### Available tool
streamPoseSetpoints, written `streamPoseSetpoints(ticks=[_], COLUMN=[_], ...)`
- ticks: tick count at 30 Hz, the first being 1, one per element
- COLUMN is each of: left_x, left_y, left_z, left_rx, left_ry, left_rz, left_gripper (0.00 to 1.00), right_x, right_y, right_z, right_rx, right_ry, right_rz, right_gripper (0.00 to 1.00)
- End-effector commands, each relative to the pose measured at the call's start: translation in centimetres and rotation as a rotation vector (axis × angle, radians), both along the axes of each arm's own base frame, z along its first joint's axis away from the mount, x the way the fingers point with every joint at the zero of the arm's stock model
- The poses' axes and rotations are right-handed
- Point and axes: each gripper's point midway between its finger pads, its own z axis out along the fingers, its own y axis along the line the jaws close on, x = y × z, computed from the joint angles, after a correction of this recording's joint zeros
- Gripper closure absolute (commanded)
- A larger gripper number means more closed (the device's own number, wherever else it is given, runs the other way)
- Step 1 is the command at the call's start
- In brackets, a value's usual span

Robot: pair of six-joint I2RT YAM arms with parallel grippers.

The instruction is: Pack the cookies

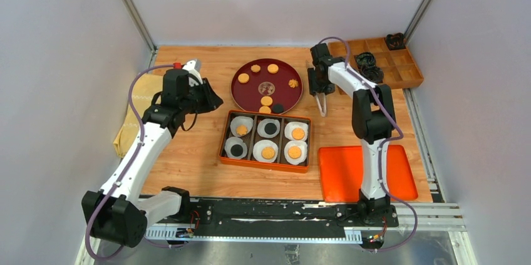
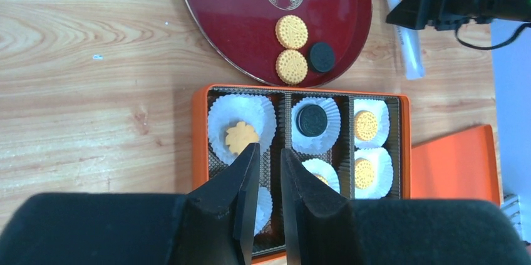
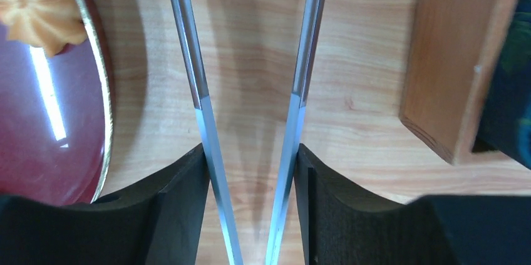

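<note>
The right gripper is clamped on a pair of metal tongs, whose blades stand apart with nothing between them and lie on bare table just right of the red plate. The nearest item, a swirled cookie, lies just inside the plate rim to the left of the blades. Seven loose cookies remain on the plate, and six more sit in paper cups in the orange box. The left gripper hangs over the table left of the plate, jaws a narrow gap apart and empty, so the right arm is judged nearer.
</note>
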Motion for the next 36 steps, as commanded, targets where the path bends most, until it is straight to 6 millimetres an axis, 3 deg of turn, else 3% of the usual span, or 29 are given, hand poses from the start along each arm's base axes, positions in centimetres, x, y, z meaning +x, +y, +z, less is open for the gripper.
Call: streamPoseSetpoints(ticks=[1, 2, 3, 7, 10, 13, 16, 17, 22, 26, 31, 33, 36], left_x=[0.8, 0.9, 1.0, 1.2, 0.8, 0.0, -1.0, -1.1, -1.3, -1.6, -1.8, -1.8, -1.8], left_y=[-0.4, -0.5, -0.6, -1.1, -1.9, -2.8, -3.9, -4.1, -4.5, -4.0, -4.0, -4.1, -4.1], left_z=[1.0, 0.9, 0.8, 0.5, 0.6, 0.1, -1.2, -1.7, -3.5, -2.9, -2.2, -2.0, -2.0], left_rx=[0.020, 0.023, 0.026, 0.032, 0.046, 0.088, 0.099, 0.099, 0.090, 0.095, 0.085, 0.079, 0.077], left_ry=[-0.028, -0.024, -0.020, -0.015, -0.011, -0.013, 0.012, 0.020, 0.059, 0.036, 0.016, 0.015, 0.015], left_rz=[-0.003, -0.004, -0.009, -0.017, -0.039, -0.061, -0.102, -0.107, -0.126, -0.109, -0.106, -0.107, -0.107], left_gripper=[0.76, 0.76, 0.76, 0.78, 0.80, 0.81, 0.82, 0.82, 0.83, 0.84, 0.83, 0.83, 0.83], right_x=[0.0, 0.0, 0.0, -0.8, -2.7, -5.9, -9.3, -9.5, -7.6, -5.6, -1.7, -0.4, 0.8], right_y=[-0.5, -0.5, -0.4, -0.5, 0.0, 0.6, -0.1, -0.6, -1.0, -1.0, -0.4, -0.2, -0.1], right_z=[6.4, 7.3, 8.3, 11.4, 12.7, 12.3, 11.0, 11.1, 10.0, 7.7, 4.9, 2.9, 1.8], right_rx=[0.035, 0.041, 0.047, 0.072, 0.099, 0.104, 0.075, 0.066, 0.011, -0.040, -0.079, -0.097, -0.103], right_ry=[-0.111, -0.133, -0.159, -0.222, -0.233, -0.210, -0.181, -0.203, -0.193, -0.142, -0.109, -0.069, -0.030], right_rz=[0.013, 0.015, 0.018, 0.025, 0.044, 0.072, 0.058, 0.040, 0.036, 0.002, -0.018, -0.019, -0.019], right_gripper=[0.46, 0.44, 0.36, 0.35, 0.35, 0.36, 0.36, 0.36, 0.38, 0.41, 0.42, 0.38, 0.28])
